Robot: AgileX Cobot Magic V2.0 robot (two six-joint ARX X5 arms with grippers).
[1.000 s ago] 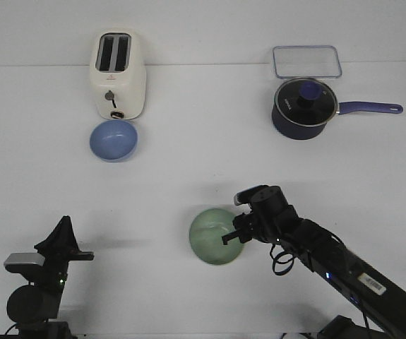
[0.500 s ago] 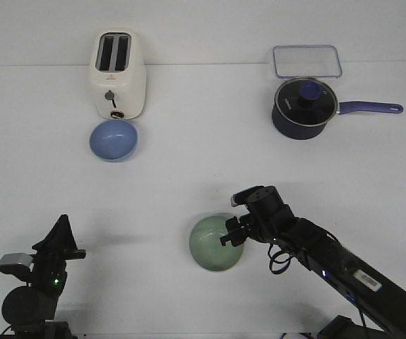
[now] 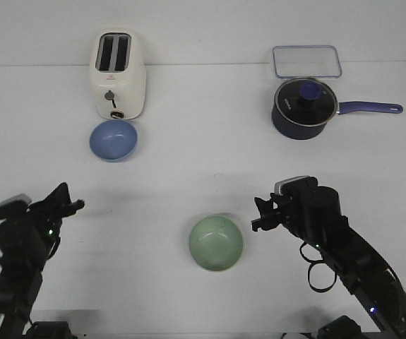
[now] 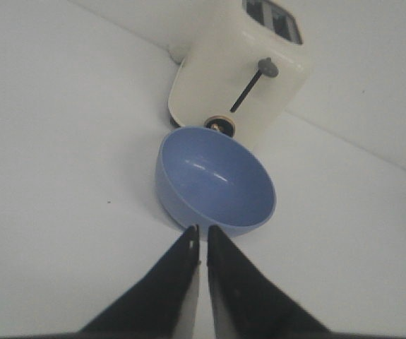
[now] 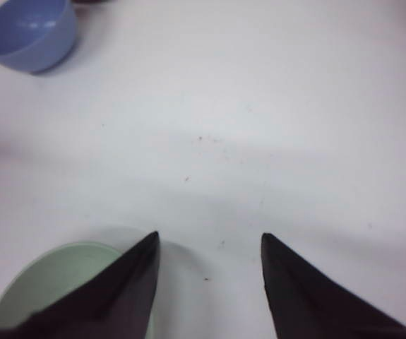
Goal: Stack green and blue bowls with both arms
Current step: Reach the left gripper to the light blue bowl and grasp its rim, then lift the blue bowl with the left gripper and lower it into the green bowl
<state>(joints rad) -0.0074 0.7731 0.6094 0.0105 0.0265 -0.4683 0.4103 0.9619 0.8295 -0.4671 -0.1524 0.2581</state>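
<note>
Two bowls apart, neither held.
Green bowl [image 3: 216,243] mid-table beside wide-spread right gripper [image 3: 260,214]; blue bowl [image 3: 114,139] touching toaster [image 3: 118,75], left gripper [image 4: 203,244] nearly closed. Smooth, probably slippery: pinch rims.

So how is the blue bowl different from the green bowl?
The small round periwinkle blue bowl sits far back, right in front of the cream toaster; the small round pale green bowl sits near the front, out in the open. The blue one lies ahead of the left pincer, whose fingers are pressed shut; the green one is beside the open right pincer. Both are smooth, upright, empty and look equally big.
</note>
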